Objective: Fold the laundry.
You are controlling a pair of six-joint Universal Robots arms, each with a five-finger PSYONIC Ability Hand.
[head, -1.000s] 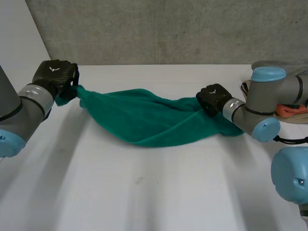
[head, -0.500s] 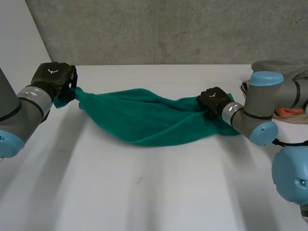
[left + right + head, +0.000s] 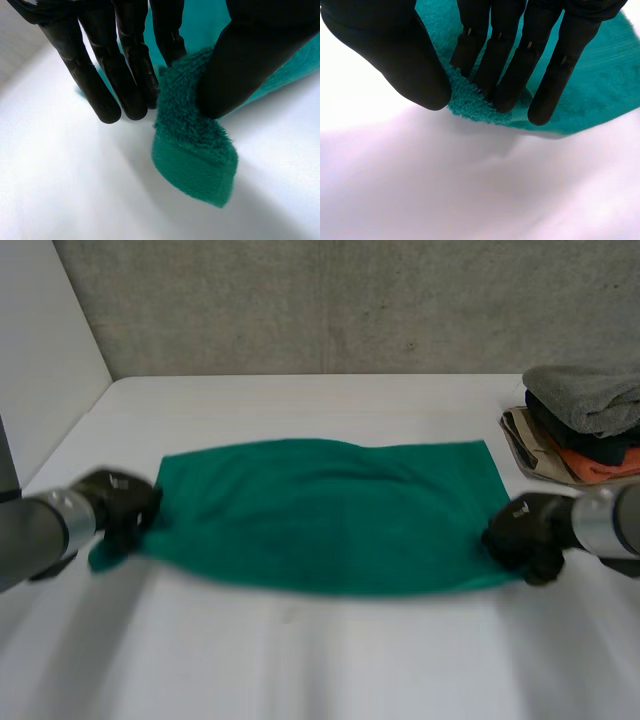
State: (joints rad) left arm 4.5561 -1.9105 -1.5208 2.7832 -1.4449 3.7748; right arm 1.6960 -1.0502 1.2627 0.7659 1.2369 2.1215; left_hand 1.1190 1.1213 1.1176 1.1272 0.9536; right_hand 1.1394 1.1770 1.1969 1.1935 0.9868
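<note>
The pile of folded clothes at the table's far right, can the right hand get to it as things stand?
Probably, but not freely: the right hand pinches a near corner of the green towel. Only bare table lies between it and the pile, so it would need to let go first.

Lab-style robot test bench, bare white table (image 3: 330,660), rough grey concrete wall (image 3: 350,300), stacked clothes (image 3: 580,425) at one side

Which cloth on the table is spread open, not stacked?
The green towel, spread flat, its near corners pinched by the left hand and right hand. The others, a grey cloth on top, lie in a stack.
</note>
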